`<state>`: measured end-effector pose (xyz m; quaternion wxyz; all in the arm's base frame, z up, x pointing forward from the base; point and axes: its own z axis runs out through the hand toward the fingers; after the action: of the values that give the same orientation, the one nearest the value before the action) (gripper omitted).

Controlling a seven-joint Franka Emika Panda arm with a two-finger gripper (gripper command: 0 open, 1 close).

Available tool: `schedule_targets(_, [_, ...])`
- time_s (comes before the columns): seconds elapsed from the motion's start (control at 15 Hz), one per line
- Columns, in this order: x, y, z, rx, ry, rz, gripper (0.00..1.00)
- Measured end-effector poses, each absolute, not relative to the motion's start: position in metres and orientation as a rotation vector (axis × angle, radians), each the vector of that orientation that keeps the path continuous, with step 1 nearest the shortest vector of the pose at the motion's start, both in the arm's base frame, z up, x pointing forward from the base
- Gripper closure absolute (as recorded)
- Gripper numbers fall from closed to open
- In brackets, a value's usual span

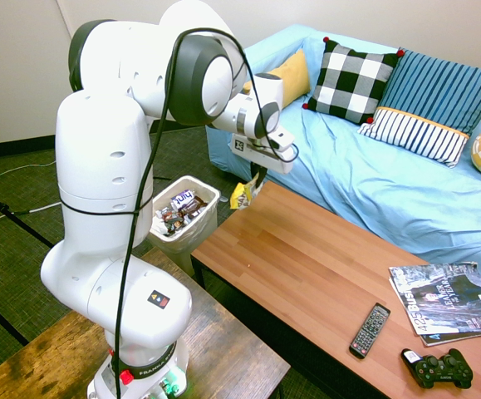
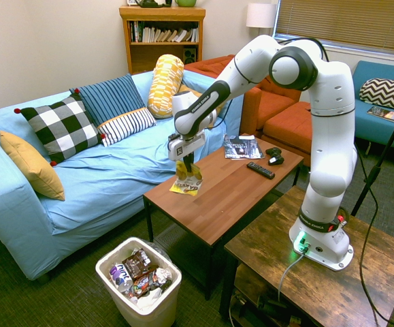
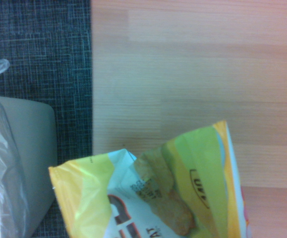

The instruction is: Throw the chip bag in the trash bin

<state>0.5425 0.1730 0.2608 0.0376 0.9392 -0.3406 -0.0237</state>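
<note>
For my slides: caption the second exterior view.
Gripper dangles the chip bag over the coffee table's end, near the trash bin.

we see a light blue sofa (image 2: 81, 177) as the landmark, along a pale wall (image 2: 47, 48). on it lie a checked cushion (image 2: 62, 127), striped cushions (image 2: 118, 109) and a mustard one (image 2: 30, 163). in front stands the wooden worktop (image 2: 224, 187); behind the sofa a bookshelf (image 2: 161, 34); beyond, an orange couch (image 2: 278, 112) and window blinds (image 2: 346, 24). dark carpet (image 2: 67, 300) covers the floor.

I see a yellow chip bag (image 2: 187, 182), a white bin (image 2: 140, 284), a light blue sofa (image 2: 94, 180), a black-and-white checked cushion (image 2: 60, 126) at upper left.
</note>
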Motion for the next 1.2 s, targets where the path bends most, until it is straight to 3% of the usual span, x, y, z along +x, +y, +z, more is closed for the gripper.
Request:
schedule_targets(0.93, [0.462, 0.455, 0.142, 2.827, -0.751, 0.115, 1.00])
schedule_targets(1.0, [0.460, 0.462, 0.125, 2.815, -0.737, 0.117, 0.00])
schedule_targets(1.2, [0.462, 0.467, 0.081, 2.755, -0.726, 0.122, 0.00])
